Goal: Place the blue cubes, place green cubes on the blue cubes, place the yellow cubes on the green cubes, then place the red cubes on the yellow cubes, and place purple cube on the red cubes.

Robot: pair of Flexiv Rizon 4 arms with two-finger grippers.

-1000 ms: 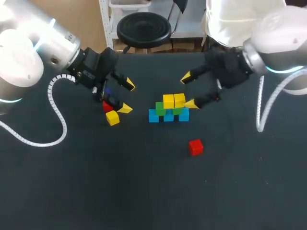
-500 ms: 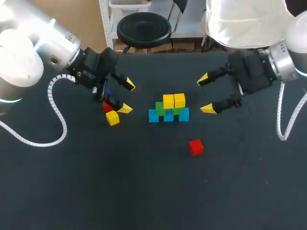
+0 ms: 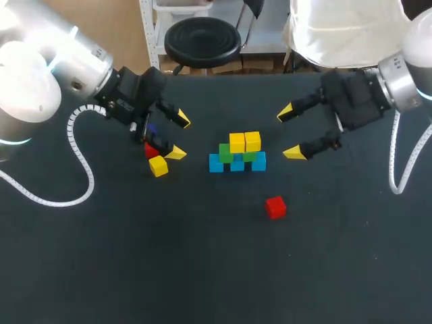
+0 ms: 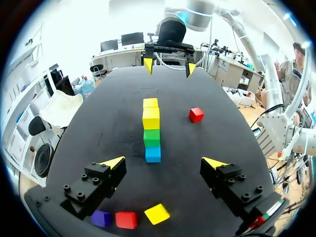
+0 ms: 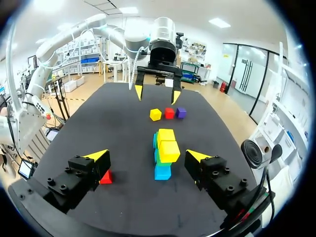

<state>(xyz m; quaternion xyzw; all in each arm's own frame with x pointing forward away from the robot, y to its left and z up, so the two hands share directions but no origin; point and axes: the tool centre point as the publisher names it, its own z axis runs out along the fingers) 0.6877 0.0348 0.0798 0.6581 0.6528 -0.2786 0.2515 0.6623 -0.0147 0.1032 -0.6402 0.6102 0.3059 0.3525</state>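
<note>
The stack sits mid-table: three blue cubes [image 3: 237, 164] in a row, two green cubes [image 3: 225, 152] on them, two yellow cubes [image 3: 244, 142] on top. A loose yellow cube [image 3: 158, 166], a red cube [image 3: 150, 150] and a mostly hidden purple cube [image 3: 152, 129] lie under my left gripper [image 3: 179, 137], which is open and empty. The left wrist view shows these three, purple [image 4: 101, 218], red [image 4: 126, 220], yellow [image 4: 157, 214], behind its fingertips. My right gripper [image 3: 289, 133] hangs open just right of the stack, holding nothing. A second red cube [image 3: 275, 207] lies in front.
The black table [image 3: 202, 270] has wide bare room along its front. In the right wrist view the stack [image 5: 165, 153] stands ahead between the open fingers, the lone red cube [image 5: 105, 177] beside one finger [image 5: 89, 170].
My right gripper has drawn back to the right, away from the stack, staying open. The left arm and all cubes have kept still.
</note>
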